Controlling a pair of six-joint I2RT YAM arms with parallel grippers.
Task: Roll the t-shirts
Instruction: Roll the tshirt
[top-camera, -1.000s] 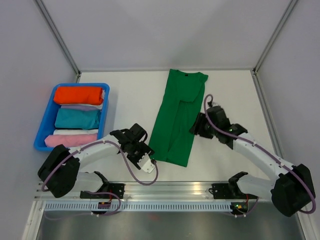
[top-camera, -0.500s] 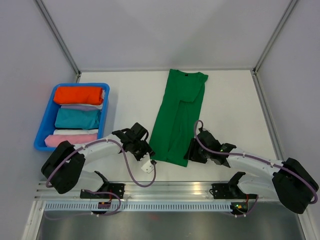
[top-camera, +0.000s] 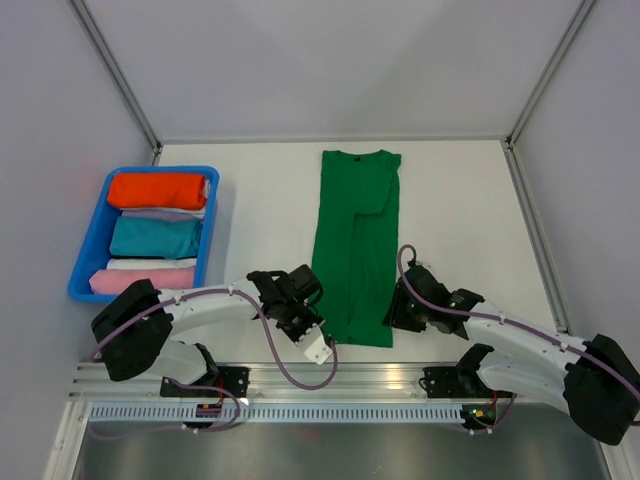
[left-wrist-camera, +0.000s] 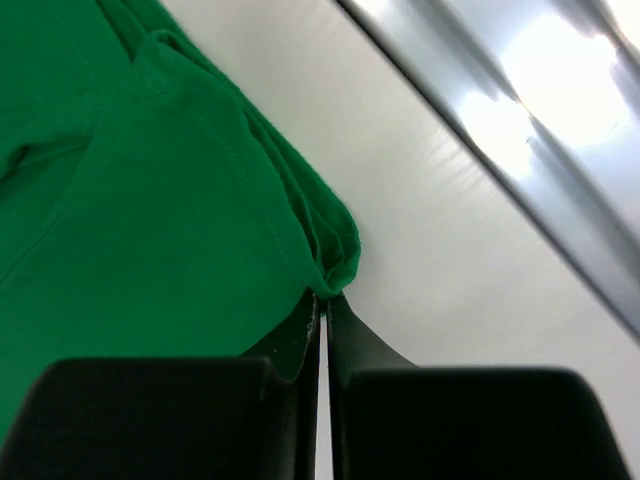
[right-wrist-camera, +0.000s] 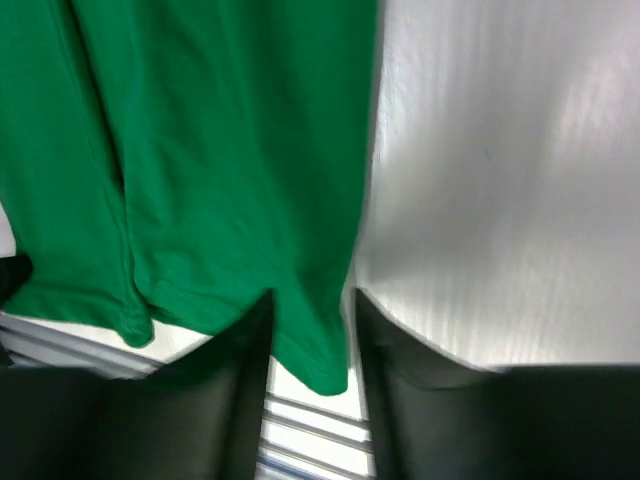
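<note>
The green t-shirt (top-camera: 355, 240) lies folded into a long narrow strip down the middle of the white table, collar at the far end. My left gripper (top-camera: 320, 320) is at its near left corner. In the left wrist view that gripper (left-wrist-camera: 325, 298) is shut on the bunched corner of the t-shirt (left-wrist-camera: 150, 180). My right gripper (top-camera: 393, 318) is at the near right corner. Its jaws (right-wrist-camera: 310, 325) stand apart, open, with the hem corner of the t-shirt (right-wrist-camera: 220, 150) lying between the fingers (right-wrist-camera: 250, 350).
A blue bin (top-camera: 88, 240) at the left holds rolled cloths: orange-red (top-camera: 155, 190), teal (top-camera: 155, 238) and pink (top-camera: 140, 280). The metal rail (top-camera: 330, 378) runs along the table's near edge, just on the near side of both grippers. Grey walls close in the far end and the sides.
The left gripper has shut on the shirt's near left corner and the strip has shifted and straightened. The right arm came down from beside the shirt's middle to its near right corner.
</note>
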